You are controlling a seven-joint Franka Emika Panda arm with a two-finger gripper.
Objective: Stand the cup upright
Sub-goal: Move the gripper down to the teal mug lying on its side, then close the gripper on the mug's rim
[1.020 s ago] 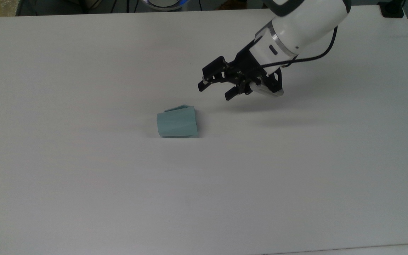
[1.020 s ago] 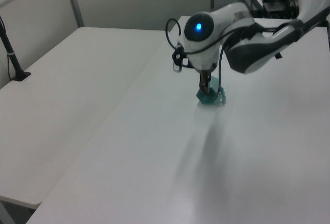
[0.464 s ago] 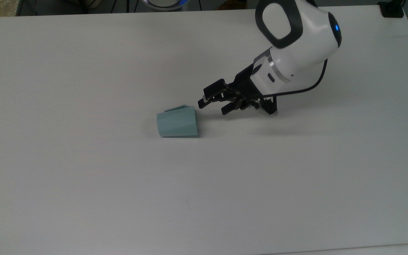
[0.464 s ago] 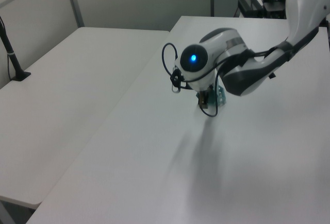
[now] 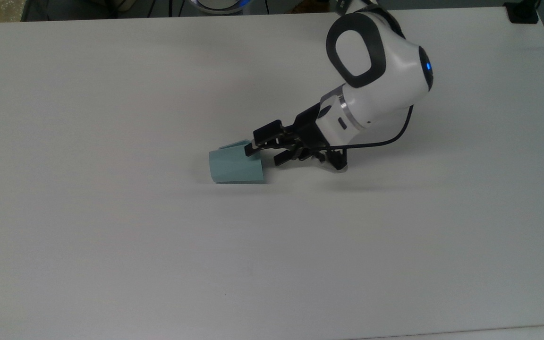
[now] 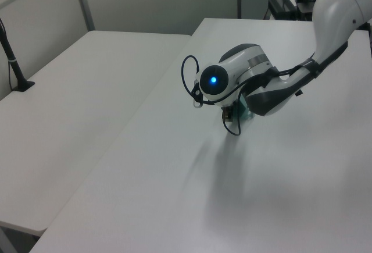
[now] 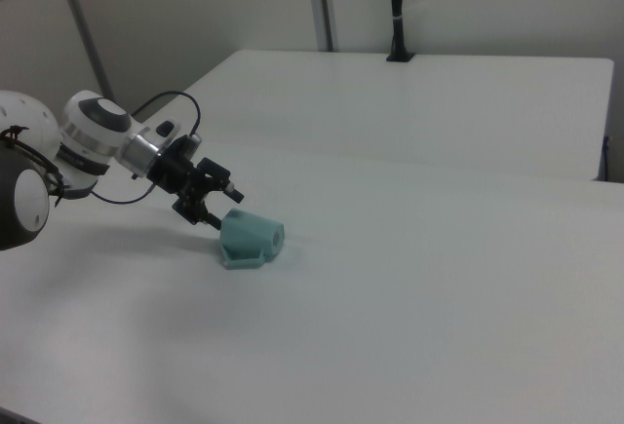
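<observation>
Plainly, the cup (image 5: 235, 165) lay on its side near the middle of the white counter (image 5: 111, 236), wide rim toward the top view's right, narrow base toward the top view's left. That put the mouth facing the gripper (image 5: 268, 150), probably why the approach came in low from that end. Jaws stood apart; the upper one overlapped the cup's rim edge in the top view, the lower hung just off the rim, nothing clamped. Whether a jaw sat inside the mouth could not be told. The arm (image 5: 376, 89) slanted steeply down, wrist close to the counter, gripper pointing at the cup.
</observation>
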